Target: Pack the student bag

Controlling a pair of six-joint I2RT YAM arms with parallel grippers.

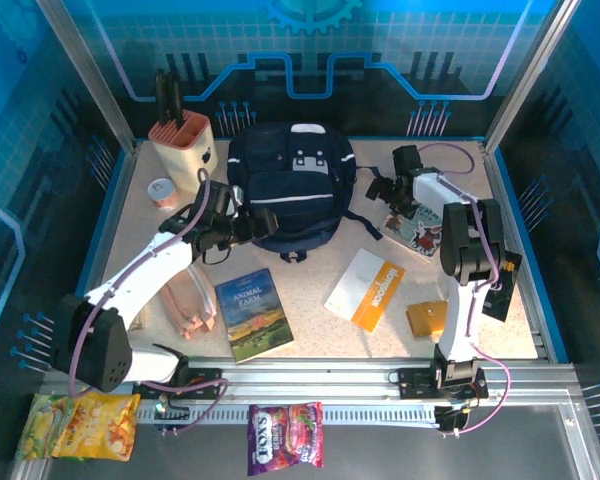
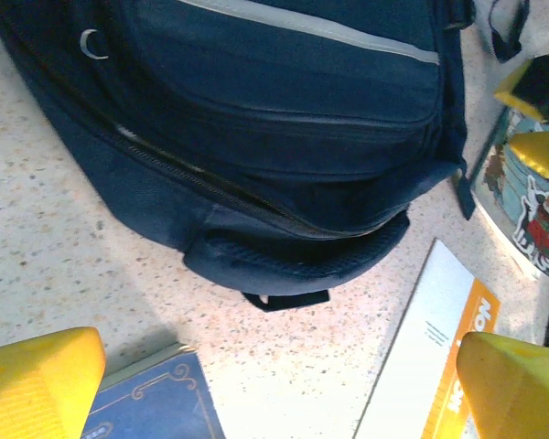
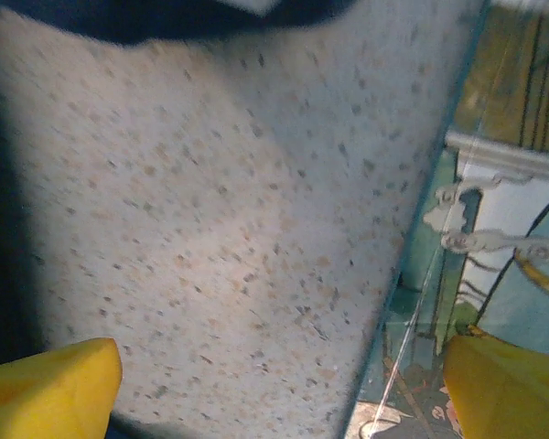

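Observation:
The student bag (image 1: 290, 185), a dark navy backpack with a pale stripe, lies zipped at the back middle of the table. My left gripper (image 1: 243, 227) hovers at its near left side, open and empty. In the left wrist view its yellow fingers (image 2: 37, 384) frame two books and a strip of table below the bag (image 2: 256, 119). My right gripper (image 1: 385, 190) is open and empty just right of the bag, over the edge of a comic book (image 1: 417, 233). The right wrist view has speckled table between that gripper's (image 3: 279, 384) fingers, the comic book (image 3: 494, 265) to the right and the bag's (image 3: 119, 18) dark edge on top.
An "Animal Farm" book (image 1: 253, 313), a white and orange book (image 1: 365, 288) and a small orange item (image 1: 427, 318) lie at the front. A peach object (image 1: 190, 305) lies under the left arm. A knife block (image 1: 183, 140) and a small tin can stand back left.

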